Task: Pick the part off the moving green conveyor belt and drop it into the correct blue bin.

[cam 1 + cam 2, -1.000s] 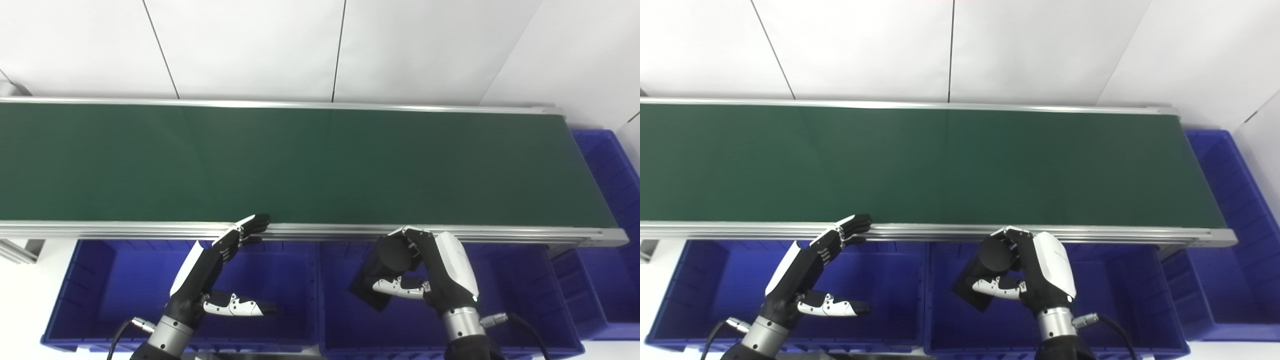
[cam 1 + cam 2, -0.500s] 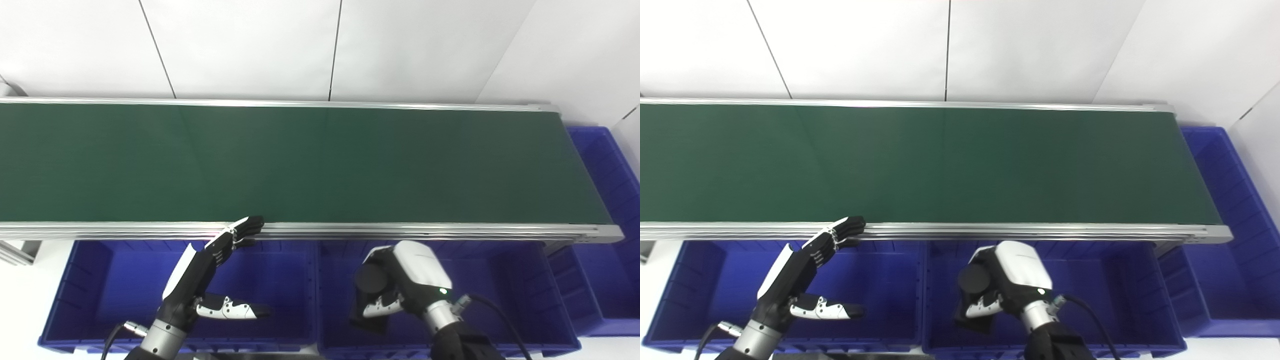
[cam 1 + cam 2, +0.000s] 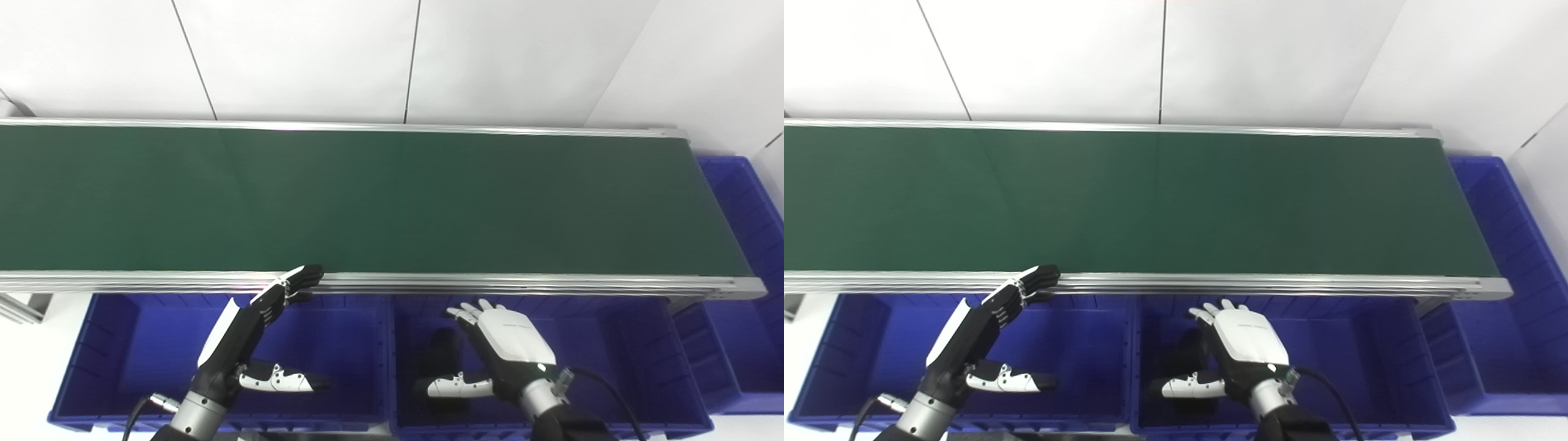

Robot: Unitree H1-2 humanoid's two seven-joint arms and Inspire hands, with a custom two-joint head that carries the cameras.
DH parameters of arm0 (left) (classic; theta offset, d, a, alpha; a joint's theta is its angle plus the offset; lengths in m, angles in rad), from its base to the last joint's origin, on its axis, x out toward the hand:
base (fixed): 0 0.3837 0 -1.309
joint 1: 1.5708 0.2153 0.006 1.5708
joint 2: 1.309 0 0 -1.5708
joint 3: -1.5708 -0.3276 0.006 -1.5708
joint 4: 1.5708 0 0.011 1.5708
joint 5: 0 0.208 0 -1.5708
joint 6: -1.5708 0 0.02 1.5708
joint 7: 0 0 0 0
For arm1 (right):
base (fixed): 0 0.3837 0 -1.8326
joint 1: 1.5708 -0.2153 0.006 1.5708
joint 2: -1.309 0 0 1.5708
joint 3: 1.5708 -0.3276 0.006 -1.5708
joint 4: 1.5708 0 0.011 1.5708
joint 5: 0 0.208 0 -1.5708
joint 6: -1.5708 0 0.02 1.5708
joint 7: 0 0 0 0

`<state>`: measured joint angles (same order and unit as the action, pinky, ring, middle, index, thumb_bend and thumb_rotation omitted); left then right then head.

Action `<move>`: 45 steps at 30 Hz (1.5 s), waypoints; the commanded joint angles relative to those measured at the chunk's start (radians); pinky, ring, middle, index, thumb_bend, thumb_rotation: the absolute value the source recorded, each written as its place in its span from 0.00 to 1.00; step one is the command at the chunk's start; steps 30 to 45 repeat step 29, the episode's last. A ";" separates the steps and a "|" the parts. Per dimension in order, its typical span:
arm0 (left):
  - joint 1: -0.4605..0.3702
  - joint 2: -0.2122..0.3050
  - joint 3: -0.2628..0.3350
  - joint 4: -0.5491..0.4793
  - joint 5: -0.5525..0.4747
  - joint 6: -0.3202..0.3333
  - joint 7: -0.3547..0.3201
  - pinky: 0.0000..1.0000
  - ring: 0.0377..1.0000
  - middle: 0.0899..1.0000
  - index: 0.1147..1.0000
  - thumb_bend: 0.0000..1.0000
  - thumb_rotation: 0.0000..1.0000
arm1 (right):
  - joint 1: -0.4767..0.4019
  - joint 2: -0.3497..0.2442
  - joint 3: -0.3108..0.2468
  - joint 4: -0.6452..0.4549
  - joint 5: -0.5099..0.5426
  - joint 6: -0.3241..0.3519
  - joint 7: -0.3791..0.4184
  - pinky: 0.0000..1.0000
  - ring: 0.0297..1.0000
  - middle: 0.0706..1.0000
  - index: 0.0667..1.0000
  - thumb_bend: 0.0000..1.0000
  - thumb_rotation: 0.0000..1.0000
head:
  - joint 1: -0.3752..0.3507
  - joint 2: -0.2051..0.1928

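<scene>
Dark part lies in the middle blue bin, half hidden under the spread, empty right hand. Left hand splayed, empty, fingertips at the conveyor belt rail.

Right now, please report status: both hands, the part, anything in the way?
Left hand open, idle. Right hand open over middle blue plastic bin. Dark black part in it. Green conveyor belt bare.
</scene>
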<state>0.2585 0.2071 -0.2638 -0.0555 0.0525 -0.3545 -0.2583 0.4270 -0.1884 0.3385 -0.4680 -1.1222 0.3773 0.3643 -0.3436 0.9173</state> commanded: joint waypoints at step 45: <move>0.012 -0.021 0.010 0.002 0.003 -0.025 0.007 0.78 0.86 0.87 0.84 0.87 0.27 | 0.124 0.096 -0.142 0.146 0.892 -0.609 -0.407 0.75 0.81 0.86 0.96 0.97 0.36 | 0.089 -0.086</move>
